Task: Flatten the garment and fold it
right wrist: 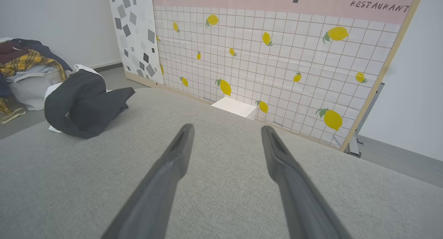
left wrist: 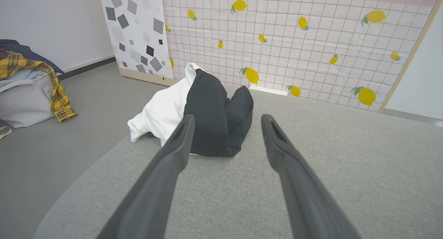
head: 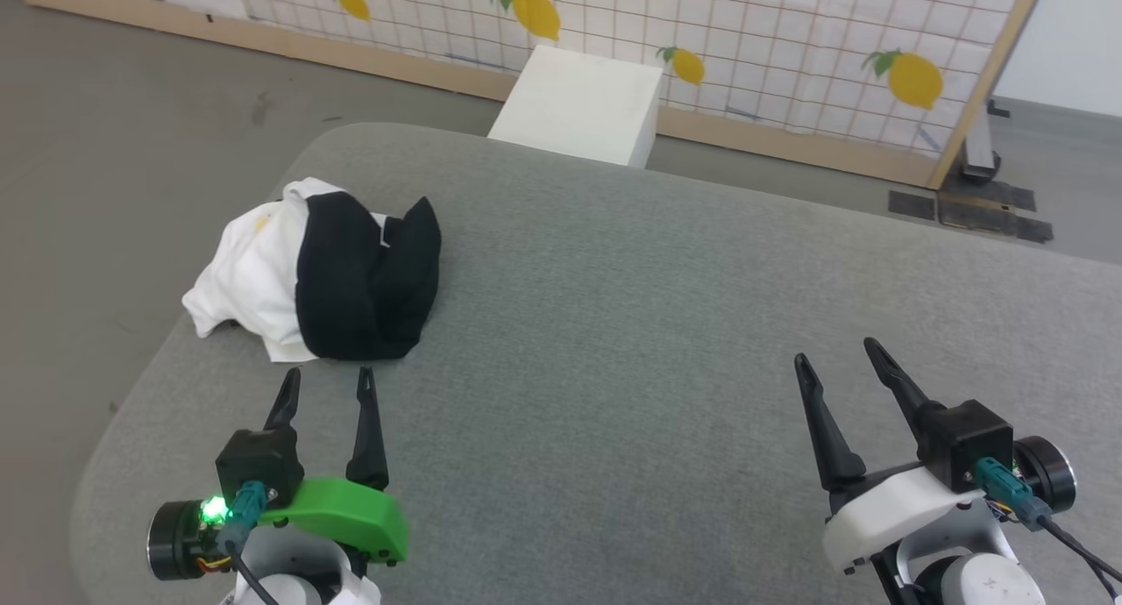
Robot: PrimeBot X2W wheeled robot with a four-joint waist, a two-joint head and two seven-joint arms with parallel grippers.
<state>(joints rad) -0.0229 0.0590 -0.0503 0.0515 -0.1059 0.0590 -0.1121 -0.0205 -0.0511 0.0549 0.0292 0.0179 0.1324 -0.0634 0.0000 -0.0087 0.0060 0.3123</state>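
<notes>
Garment [head: 324,276] sits bunched in a heap at far left of the grey surface [head: 614,324], close to the left edge, black sleeves draped over white body. Left claw [head: 329,374] is spread and empty, on the near side of the heap, pointing at it, not touching. Right claw [head: 834,352] is spread and empty over bare surface at near right, well apart from the garment. Head view gives both claws together, plus a white box [head: 583,105] on the floor past the far edge, against the lemon-print panel [head: 789,44]. Left wrist view adds a clothes bin [left wrist: 24,97] with plaid fabric on the floor at left. Right wrist view reads "RESTAURANT" along the panel top.
</notes>
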